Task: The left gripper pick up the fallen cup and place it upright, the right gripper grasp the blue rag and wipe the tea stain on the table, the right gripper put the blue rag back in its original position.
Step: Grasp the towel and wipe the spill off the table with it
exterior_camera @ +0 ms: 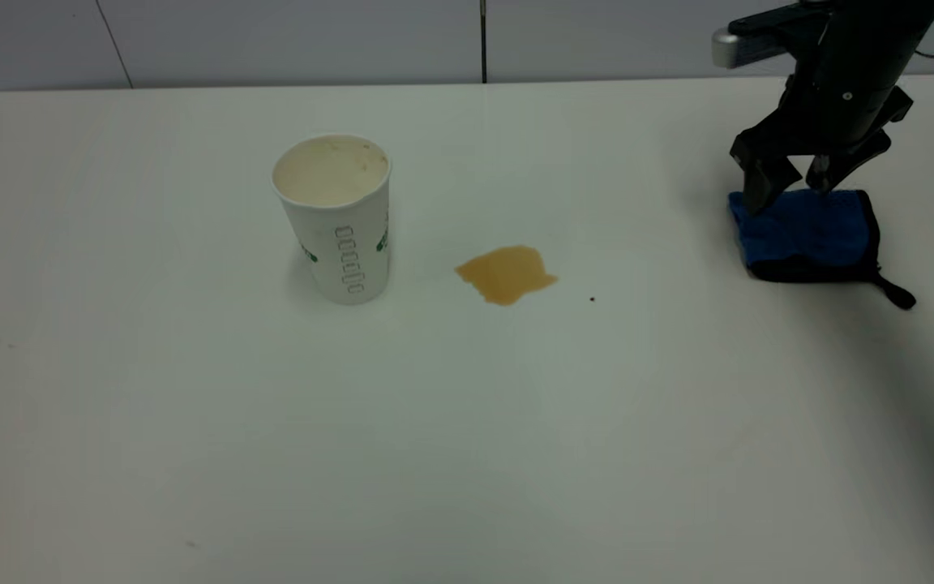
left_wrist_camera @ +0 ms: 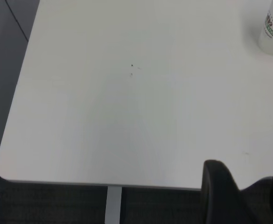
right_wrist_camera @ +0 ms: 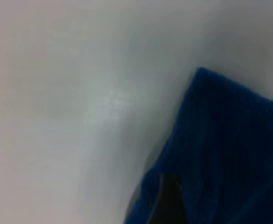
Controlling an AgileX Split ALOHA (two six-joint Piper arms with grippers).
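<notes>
Blue rag (exterior_camera: pixel 810 233): right side of table (exterior_camera: pixel 467 446), under right gripper (exterior_camera: pixel 791 185), jaws parted astride its far edge, poised to pinch. Tea stain (exterior_camera: pixel 507 274): unwiped, centre. Cup (exterior_camera: pixel 338 217): upright. Left gripper (left_wrist_camera: pixel 245 193): parked off the table edge, jaws apart, empty.

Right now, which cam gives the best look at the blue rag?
Exterior view: the whole blue rag shows flat on the table, with the right gripper down at its far edge. Right wrist view shows only a close, partial patch of it. Left wrist view shows none of it, only the cup.
</notes>
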